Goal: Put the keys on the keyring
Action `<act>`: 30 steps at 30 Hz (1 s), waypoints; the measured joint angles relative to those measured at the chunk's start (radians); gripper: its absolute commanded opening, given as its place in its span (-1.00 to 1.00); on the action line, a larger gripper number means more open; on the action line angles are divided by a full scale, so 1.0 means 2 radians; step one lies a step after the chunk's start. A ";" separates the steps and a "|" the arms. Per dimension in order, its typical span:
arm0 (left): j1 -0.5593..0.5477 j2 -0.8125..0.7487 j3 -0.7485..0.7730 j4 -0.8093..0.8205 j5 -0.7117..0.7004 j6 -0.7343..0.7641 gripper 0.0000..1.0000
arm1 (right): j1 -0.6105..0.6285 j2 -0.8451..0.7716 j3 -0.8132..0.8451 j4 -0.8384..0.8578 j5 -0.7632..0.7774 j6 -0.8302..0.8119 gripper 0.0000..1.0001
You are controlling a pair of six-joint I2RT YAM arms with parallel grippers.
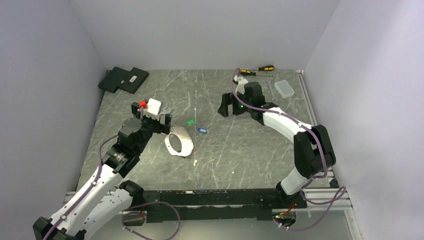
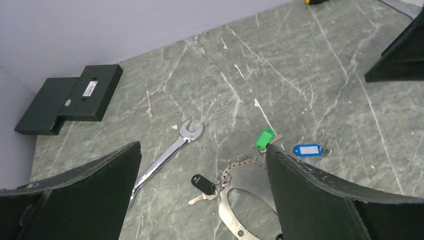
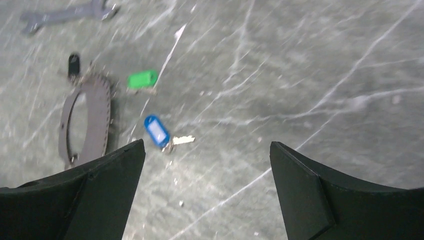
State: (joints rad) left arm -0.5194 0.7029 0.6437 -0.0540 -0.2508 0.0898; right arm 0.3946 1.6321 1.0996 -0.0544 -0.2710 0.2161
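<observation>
- Left end effector [image 2: 202,147]: fingers spread, nothing between them, above the far end of the keyring [image 1: 180,142].
- Right end effector [image 3: 206,145]: also spread and empty, between the worktop [image 1: 240,155] centre and the far edge.
- Keyring lies flat, left of centre.
- Green key [image 1: 190,121] and blue key [image 1: 202,130]: loose near centre, just beside the keyring, on its right-edge side, apart from each other.
- Black key [image 2: 202,183] lies at the keyring's far end, with the wrench [image 2: 167,155] beside it toward the left edge.

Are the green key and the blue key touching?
Apart. The right wrist view shows bare table between the green key and the blue key.
</observation>
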 measured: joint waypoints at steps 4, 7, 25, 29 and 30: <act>0.000 0.000 0.001 -0.013 0.011 0.002 0.98 | 0.007 -0.031 -0.054 0.025 -0.054 -0.018 0.99; 0.000 0.000 0.001 -0.015 0.013 0.002 0.98 | 0.014 -0.040 -0.073 0.050 -0.077 -0.023 0.99; 0.000 -0.009 -0.003 0.002 0.039 0.003 0.98 | 0.026 -0.057 -0.103 0.103 -0.065 -0.034 0.72; 0.000 -0.010 -0.003 0.001 0.046 0.005 0.98 | 0.036 -0.043 -0.102 0.103 -0.070 -0.049 0.55; 0.000 -0.010 -0.003 0.001 0.047 0.006 0.98 | 0.039 -0.033 -0.101 0.102 -0.076 -0.055 0.51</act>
State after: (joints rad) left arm -0.5194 0.6823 0.6376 -0.0513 -0.1558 0.1020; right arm 0.4736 1.5658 0.8986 0.1505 -0.4236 0.1070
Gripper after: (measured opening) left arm 0.992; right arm 0.802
